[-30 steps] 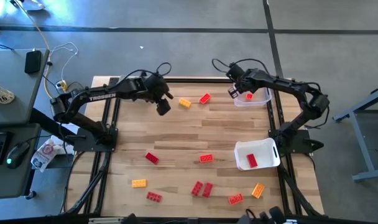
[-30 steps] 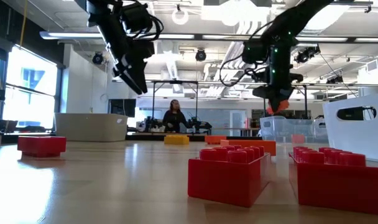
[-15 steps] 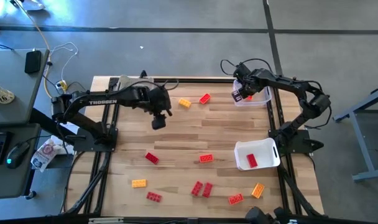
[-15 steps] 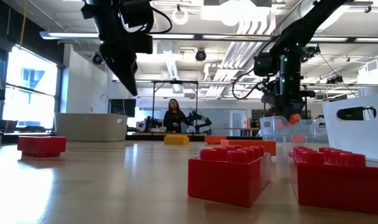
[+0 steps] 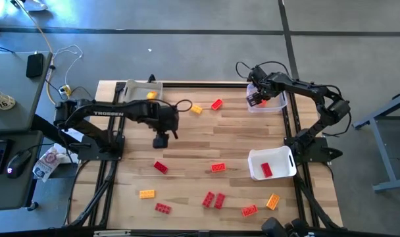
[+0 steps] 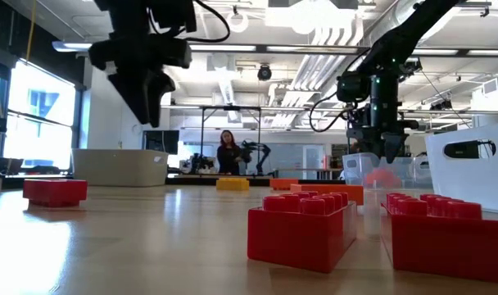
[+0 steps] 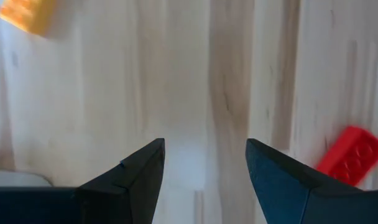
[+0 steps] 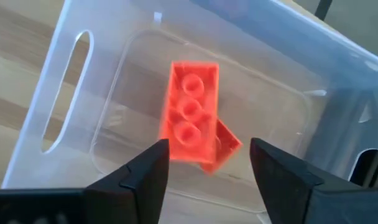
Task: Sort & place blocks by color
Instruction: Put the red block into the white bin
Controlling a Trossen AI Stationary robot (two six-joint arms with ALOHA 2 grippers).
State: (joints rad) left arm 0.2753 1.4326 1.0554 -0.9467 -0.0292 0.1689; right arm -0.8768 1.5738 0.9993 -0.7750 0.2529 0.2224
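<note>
My right gripper (image 5: 255, 100) (image 8: 207, 149) hangs open above the clear tray (image 5: 276, 108) (image 8: 64, 81) at the table's far right. An orange-red block (image 8: 190, 112) shows blurred below its fingers inside the tray, over a second orange-red block (image 8: 227, 144); whether it has come to rest I cannot tell. My left gripper (image 5: 161, 140) (image 7: 204, 146) stands open, pointing down over bare wood left of the table's middle, with a red block (image 7: 350, 155) (image 5: 160, 167) nearer the front. Other red, orange-red and yellow-orange blocks lie flat on the table.
A white tray (image 5: 282, 172) at the right holds a red block (image 5: 266, 170). A tray (image 5: 131, 89) at the far left holds a yellow block (image 5: 150, 95). Blocks lie at the far middle (image 5: 195, 109) (image 5: 217, 104) and along the near edge (image 5: 214, 200).
My right gripper has sunk a little over the clear tray and opened, letting go of the orange-red block, which has dropped into the tray. My left gripper has swung from the far middle toward the near edge and the left, rolling about its own line, still open.
</note>
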